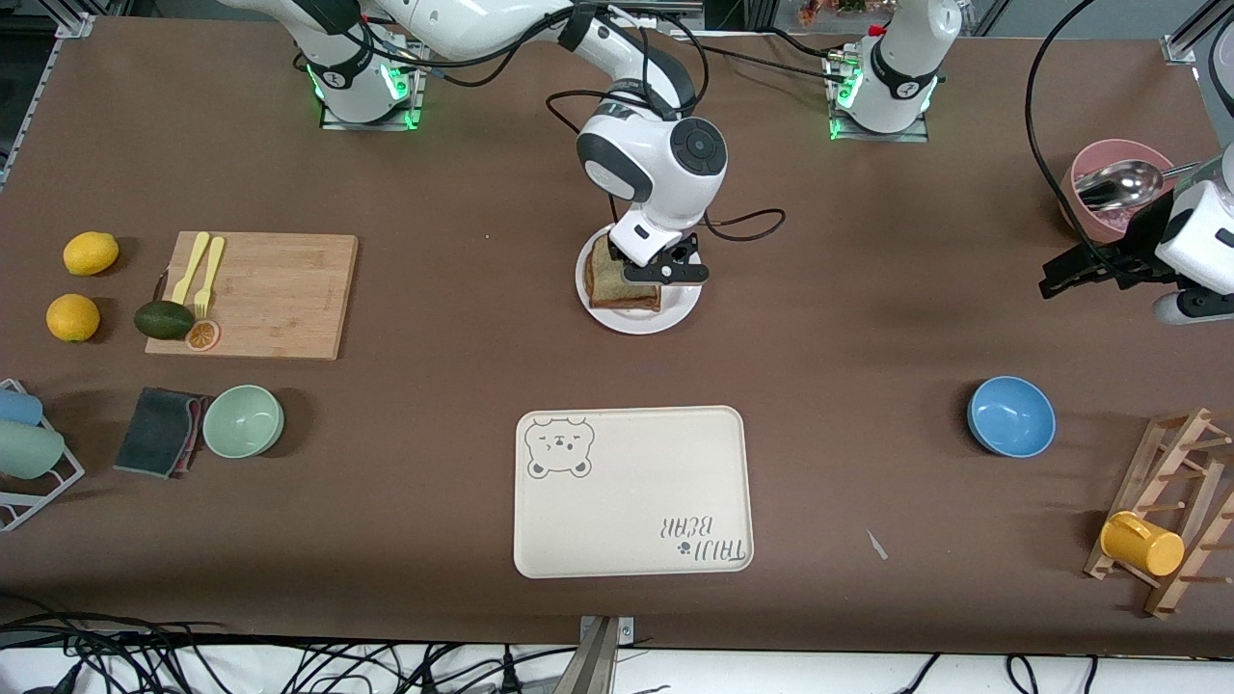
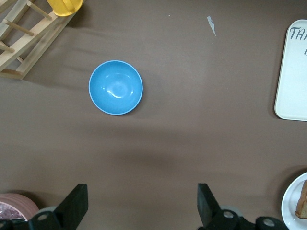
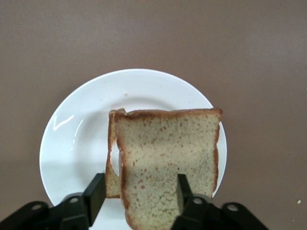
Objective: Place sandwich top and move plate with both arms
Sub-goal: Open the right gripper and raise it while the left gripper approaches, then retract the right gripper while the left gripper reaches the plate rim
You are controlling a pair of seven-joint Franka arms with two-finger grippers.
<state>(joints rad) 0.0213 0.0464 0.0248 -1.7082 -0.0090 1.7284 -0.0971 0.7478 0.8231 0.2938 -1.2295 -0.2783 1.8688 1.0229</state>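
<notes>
A brown table (image 2: 192,143) seen from above. The left gripper (image 2: 139,208) hovers over bare tabletop, its two black fingers (image 2: 74,203) spread wide apart with nothing between them. A blue bowl (image 2: 115,87) sits empty. Near it stands a wooden rack (image 2: 26,40) with a yellow cup (image 2: 64,5). A cream tray (image 2: 292,72), a white plate (image 2: 292,203) holding bread (image 2: 302,201), and a pink bowl (image 2: 17,206) show partly at the edges.

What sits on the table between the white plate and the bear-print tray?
Nothing: in the front view only bare brown table separates the plate from the tray, which lies nearer the camera.
</notes>
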